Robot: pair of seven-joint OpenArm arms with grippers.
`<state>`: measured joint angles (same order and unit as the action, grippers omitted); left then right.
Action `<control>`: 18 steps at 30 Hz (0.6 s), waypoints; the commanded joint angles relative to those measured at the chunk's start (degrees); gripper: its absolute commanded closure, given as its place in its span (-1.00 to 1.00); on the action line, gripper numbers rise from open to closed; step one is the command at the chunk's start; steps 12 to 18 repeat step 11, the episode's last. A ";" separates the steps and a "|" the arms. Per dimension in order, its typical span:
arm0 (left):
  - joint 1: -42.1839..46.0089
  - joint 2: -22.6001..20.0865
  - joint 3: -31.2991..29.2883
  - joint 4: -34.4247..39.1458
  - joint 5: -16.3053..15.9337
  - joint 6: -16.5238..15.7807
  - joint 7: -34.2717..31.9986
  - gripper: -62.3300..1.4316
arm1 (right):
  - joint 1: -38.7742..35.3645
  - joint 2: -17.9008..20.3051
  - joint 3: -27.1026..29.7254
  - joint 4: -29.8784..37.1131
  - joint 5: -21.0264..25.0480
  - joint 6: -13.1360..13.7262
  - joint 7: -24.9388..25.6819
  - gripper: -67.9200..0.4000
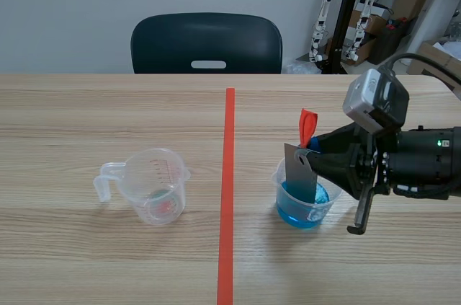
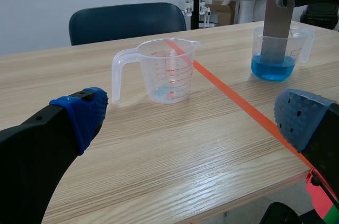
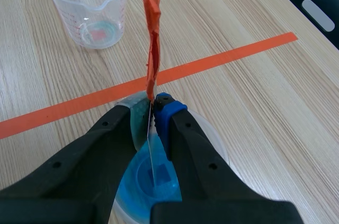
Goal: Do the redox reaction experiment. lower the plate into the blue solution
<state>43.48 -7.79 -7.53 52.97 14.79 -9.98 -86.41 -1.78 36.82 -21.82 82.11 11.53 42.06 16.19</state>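
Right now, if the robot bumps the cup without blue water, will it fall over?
Probably it slides first: the clear measuring cup looks like thin plastic, nearly empty, so likely very light, on a flat base. A bump high on its rim might tip it; one on the handle might spin it.

Clear measuring cup in full view, away from right hand (image 3: pixel 153 108).

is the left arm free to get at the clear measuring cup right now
Probably yes. The left gripper is open, and the clear measuring cup stands ahead of it with nothing between. The right gripper is off at the blue solution, holding the plate.
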 commanded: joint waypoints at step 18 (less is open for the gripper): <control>0.31 -0.02 -0.20 0.66 -0.39 0.24 -2.62 -1.00 | 0.50 0.31 0.52 0.76 0.61 0.66 -0.20 0.97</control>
